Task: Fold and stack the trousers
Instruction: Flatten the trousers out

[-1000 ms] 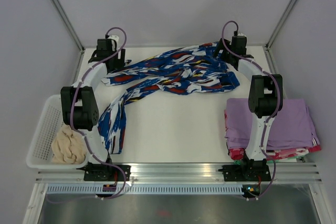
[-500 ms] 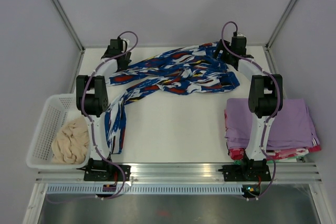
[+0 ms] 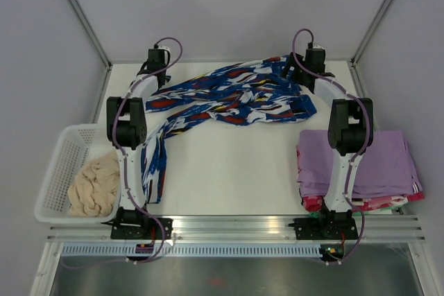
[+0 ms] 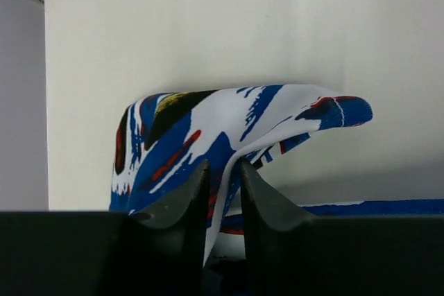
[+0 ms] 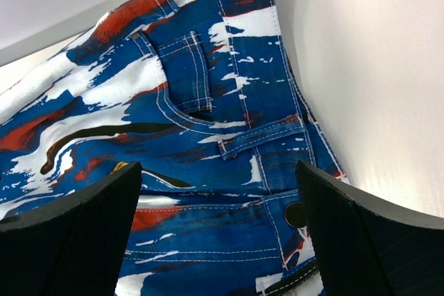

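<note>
The trousers, in a blue, white and black print with red flecks, lie spread across the far half of the table, one leg trailing down toward the near left. My left gripper is at the far left, at the end of a trouser leg. In the left wrist view its fingers stand nearly together with a fold of that leg's fabric pinched between them. At the far right my right gripper is open over the waistband, its two pads wide apart on either side of the button.
A white basket at the near left holds a cream fluffy bundle. A stack of folded garments, lilac on top and red and white beneath, lies at the near right. Frame posts and walls close in the table's far edge.
My left arm swung right and toward the far edge, reaching the leg end, and its jaws closed on the fabric. The right arm has not moved.
</note>
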Controlling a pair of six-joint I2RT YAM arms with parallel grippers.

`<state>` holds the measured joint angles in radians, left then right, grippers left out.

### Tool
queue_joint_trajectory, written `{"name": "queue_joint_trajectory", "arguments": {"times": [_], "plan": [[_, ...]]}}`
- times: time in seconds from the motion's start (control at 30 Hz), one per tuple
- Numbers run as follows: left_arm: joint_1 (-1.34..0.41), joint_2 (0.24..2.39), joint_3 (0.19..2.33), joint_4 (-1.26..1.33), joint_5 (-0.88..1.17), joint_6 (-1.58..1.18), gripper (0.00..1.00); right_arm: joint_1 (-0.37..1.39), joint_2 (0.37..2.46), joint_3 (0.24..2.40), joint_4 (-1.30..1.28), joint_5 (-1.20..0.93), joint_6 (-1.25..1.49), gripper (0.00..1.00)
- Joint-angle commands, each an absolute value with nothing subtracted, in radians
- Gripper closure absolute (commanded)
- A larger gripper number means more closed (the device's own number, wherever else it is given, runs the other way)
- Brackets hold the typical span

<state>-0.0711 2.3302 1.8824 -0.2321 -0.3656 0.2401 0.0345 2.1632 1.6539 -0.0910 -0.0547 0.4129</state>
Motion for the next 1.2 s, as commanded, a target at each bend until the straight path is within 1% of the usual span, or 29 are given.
{"name": "queue_joint_trajectory", "arguments": {"times": [0.0, 0.03, 0.07, 0.17, 0.2, 0.23, 0.3, 0.33, 0.37, 0.4, 0.47, 0.53, 0.6, 0.63, 0.67, 0.7, 0.77, 0.8, 0.87, 0.9, 0.93, 0.97, 1.0, 1.07, 1.1, 1.17], "plan": [[-0.054, 2.341, 1.939, -0.247, -0.359, 0.171, 0.73, 0.031, 2.194, 1.686, -0.084, -0.055, 0.414, 0.02], [-0.048, 2.339, 1.951, -0.265, -0.353, 0.144, 0.89, 0.032, 2.198, 1.69, -0.084, -0.055, 0.419, 0.02], [-0.04, 2.336, 1.968, -0.284, -0.347, 0.118, 0.97, 0.031, 2.201, 1.693, -0.087, -0.052, 0.422, 0.02], [-0.002, 2.281, 1.987, -0.316, -0.344, -0.047, 0.98, 0.031, 2.204, 1.704, -0.092, -0.049, 0.43, 0.02], [0.059, 2.252, 1.949, -0.305, -0.344, -0.148, 0.98, 0.032, 2.204, 1.706, -0.092, -0.048, 0.43, 0.02], [0.08, 2.215, 1.915, -0.261, -0.338, -0.203, 0.98, 0.032, 2.201, 1.706, -0.095, -0.046, 0.431, 0.02], [0.153, 2.067, 1.728, -0.156, -0.281, -0.355, 0.98, 0.032, 2.198, 1.701, -0.097, -0.041, 0.428, 0.02], [0.176, 2.015, 1.662, -0.035, -0.261, -0.409, 0.98, 0.032, 2.194, 1.7, -0.101, -0.04, 0.428, 0.02], [0.202, 1.926, 1.552, 0.0, -0.246, -0.457, 0.98, 0.032, 2.192, 1.695, -0.103, -0.035, 0.428, 0.02], [0.243, 1.893, 1.514, 0.038, -0.248, -0.538, 0.98, 0.032, 2.191, 1.694, -0.103, -0.035, 0.428, 0.02], [0.273, 1.846, 1.461, 0.052, -0.265, -0.571, 0.98, 0.031, 2.191, 1.692, -0.101, -0.035, 0.433, 0.02], [0.281, 1.807, 1.447, 0.037, -0.349, -0.568, 0.98, 0.031, 2.195, 1.693, -0.094, -0.04, 0.437, 0.02], [0.285, 1.796, 1.45, -0.033, -0.43, -0.603, 0.98, 0.032, 2.203, 1.698, -0.091, -0.044, 0.445, 0.02], [0.287, 1.796, 1.451, -0.073, -0.467, -0.645, 0.98, 0.031, 2.206, 1.701, -0.086, -0.046, 0.448, 0.02], [0.288, 1.795, 1.457, -0.177, -0.509, -0.7, 0.97, 0.031, 2.207, 1.704, -0.084, -0.045, 0.451, 0.02], [0.298, 1.792, 1.453, -0.216, -0.547, -0.81, 0.95, 0.032, 2.212, 1.707, -0.083, -0.044, 0.454, 0.02], [0.308, 1.773, 1.409, -0.273, -0.555, -0.917, 0.89, 0.032, 2.217, 1.718, -0.08, -0.04, 0.454, 0.02], [0.31, 1.763, 1.379, -0.262, -0.534, -0.983, 0.83, 0.032, 2.221, 1.724, -0.08, -0.034, 0.45, 0.02], [0.31, 1.723, 1.288, -0.212, -0.471, -1.023, 0.73, 0.031, 2.232, 1.762, -0.084, -0.018, 0.439, 0.02], [0.31, 1.711, 1.258, -0.162, -0.445, -1.034, 0.62, 0.029, 2.252, 1.785, -0.092, -0.012, 0.431, 0.02], [0.31, 1.698, 1.235, -0.147, -0.422, -1.046, 0.55, 0.026, 2.263, 1.811, -0.115, -0.006, 0.425, 0.02], [0.31, 1.674, 1.197, -0.14, -0.384, -1.057, 0.51, 0.02, 2.276, 1.866, -0.124, -0.006, 0.423, 0.02], [0.31, 1.66, 1.177, -0.135, -0.367, -1.08, 0.39, 0.015, 2.302, 1.894, -0.132, -0.006, 0.425, 0.02], [0.31, 1.613, 1.129, -0.117, -0.338, -1.089, 0.27, 0.011, 2.347, 1.963, -0.133, -0.006, 0.423, 0.02], [0.311, 1.599, 1.118, -0.109, -0.325, -1.082, 0.18, 0.009, 2.362, 1.988, -0.135, -0.006, 0.42, 0.02], [0.308, 1.56, 1.114, -0.097, -0.301, -1.028, 0.13, 0.009, 2.419, 2.047, -0.138, -0.014, 0.402, 0.02]]}}
